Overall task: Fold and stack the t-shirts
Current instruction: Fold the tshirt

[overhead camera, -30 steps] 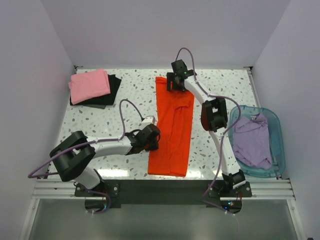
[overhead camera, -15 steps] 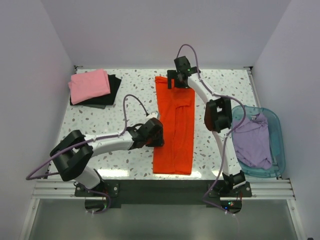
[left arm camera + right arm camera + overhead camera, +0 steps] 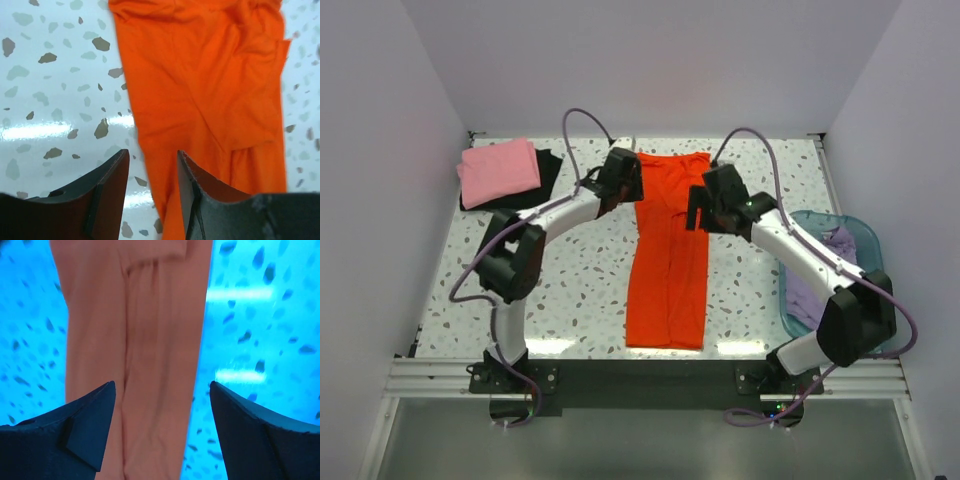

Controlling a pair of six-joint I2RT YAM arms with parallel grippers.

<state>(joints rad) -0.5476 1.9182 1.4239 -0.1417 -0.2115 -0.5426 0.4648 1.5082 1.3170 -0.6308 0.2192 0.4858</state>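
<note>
The bright orange-red t-shirt (image 3: 667,260) lies folded into a long strip down the middle of the table, wider at its far end. My left gripper (image 3: 624,180) is open at the strip's far left edge; in the left wrist view (image 3: 152,167) the shirt's edge (image 3: 200,90) runs below the gap between the jaws. My right gripper (image 3: 701,208) is wide open over the strip's right edge; in the right wrist view (image 3: 162,397) the shirt (image 3: 135,340) looks peach. The pink shirt (image 3: 498,170) lies folded on the black shirt (image 3: 546,186) at the back left. The lavender shirt (image 3: 825,285) lies crumpled in the basket.
The translucent blue basket (image 3: 868,240) stands at the right edge of the speckled table (image 3: 570,280), partly under my right arm. White walls close in the left, far and right sides. The right wrist view has a strong blue cast.
My left gripper swung from the strip's left side up to its far left corner. My right gripper drew back from the far end to the right edge. The far end lies about as wide as before.
</note>
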